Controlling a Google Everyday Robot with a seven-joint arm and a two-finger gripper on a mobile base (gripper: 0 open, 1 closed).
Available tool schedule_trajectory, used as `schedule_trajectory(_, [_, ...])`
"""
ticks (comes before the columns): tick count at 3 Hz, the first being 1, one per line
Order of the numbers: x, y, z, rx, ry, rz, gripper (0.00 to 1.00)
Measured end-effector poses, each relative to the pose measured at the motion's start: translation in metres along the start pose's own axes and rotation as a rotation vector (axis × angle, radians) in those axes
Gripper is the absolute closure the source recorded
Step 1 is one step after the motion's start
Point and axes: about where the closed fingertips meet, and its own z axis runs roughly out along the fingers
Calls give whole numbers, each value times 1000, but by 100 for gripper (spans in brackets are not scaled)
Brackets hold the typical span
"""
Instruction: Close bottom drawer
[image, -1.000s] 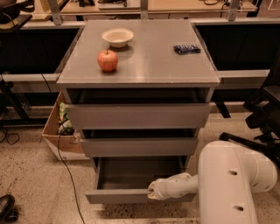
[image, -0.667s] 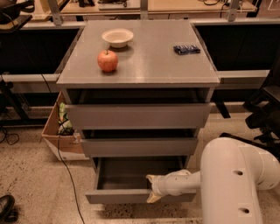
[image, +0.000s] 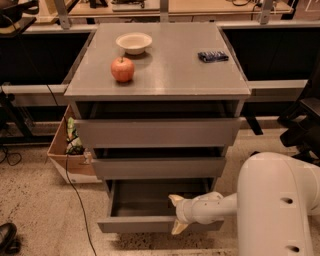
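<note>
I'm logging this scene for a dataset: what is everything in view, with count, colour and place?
cabinet: one, grey, centre
bottom drawer: one, grey, lowest of three, standing open
apple: one, red, cabinet top, front left
bowl: one, white, behind the apple
packet: one, dark blue, cabinet top, right
cardboard box: one, brown, floor left of cabinet
arm: one, white, lower right
gripper: one, cream, at the bottom drawer's front edge, jaws spread

Reads as a lab or workshop — benches (image: 210, 6) behind, loose cable (image: 66, 172) over speckled floor (image: 35, 210), cardboard box (image: 61, 159) — pincer (image: 176, 214) spread at the bottom drawer (image: 140, 225) front.
</note>
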Motion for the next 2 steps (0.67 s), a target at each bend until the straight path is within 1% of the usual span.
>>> schedule_trajectory(1, [2, 26, -5, -25, -11, 20, 50])
schedule_trajectory(2, [7, 46, 5, -37, -33, 46, 81])
